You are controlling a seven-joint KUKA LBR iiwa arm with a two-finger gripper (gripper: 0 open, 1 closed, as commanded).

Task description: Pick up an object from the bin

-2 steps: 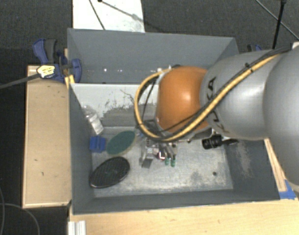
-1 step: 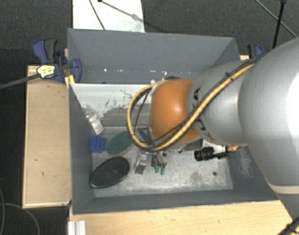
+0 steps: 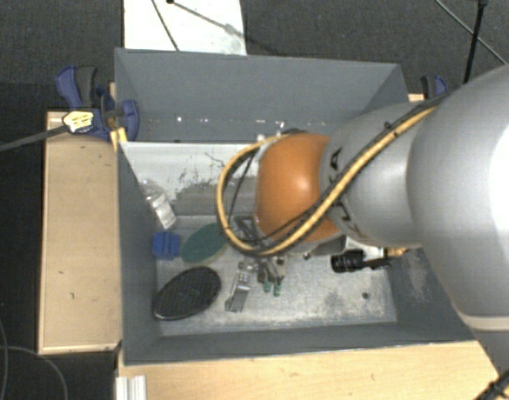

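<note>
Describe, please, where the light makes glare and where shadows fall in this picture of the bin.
In the camera view, small bright glints sit in a row on the back wall of the bin; the silver arm shines palest, the orange cover has only a soft sheen; shadow darkens the floor just under the hand and the near wall.

No legible text or labels.
</note>
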